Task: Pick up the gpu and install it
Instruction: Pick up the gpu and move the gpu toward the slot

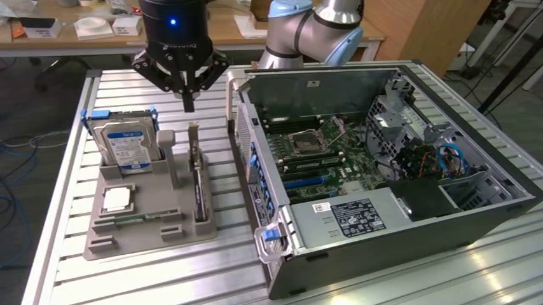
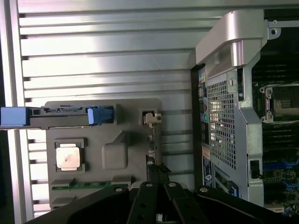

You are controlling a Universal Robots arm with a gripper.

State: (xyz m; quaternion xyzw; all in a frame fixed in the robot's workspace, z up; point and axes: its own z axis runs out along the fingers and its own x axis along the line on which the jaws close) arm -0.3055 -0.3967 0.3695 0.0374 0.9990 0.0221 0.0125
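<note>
The gripper (image 1: 188, 101), closed and holding nothing, hangs just above the graphics card (image 1: 198, 184), which stands on edge beneath it in a slot of the grey tray (image 1: 127, 235) on the table (image 1: 127, 95), with the open computer case (image 1: 407, 254) alongside.

Grey-and-blue arm (image 1: 309, 28) bent at the elbow, end effector (image 1: 188, 103) pointing straight down, jaws closed together

surface: ribbed metal table (image 1: 136, 279) | behind: wooden desk (image 1: 227, 35) (white boxes (image 1: 93, 27) on it) | floor (image 1: 38, 95): cables (image 1: 19, 145)
</note>
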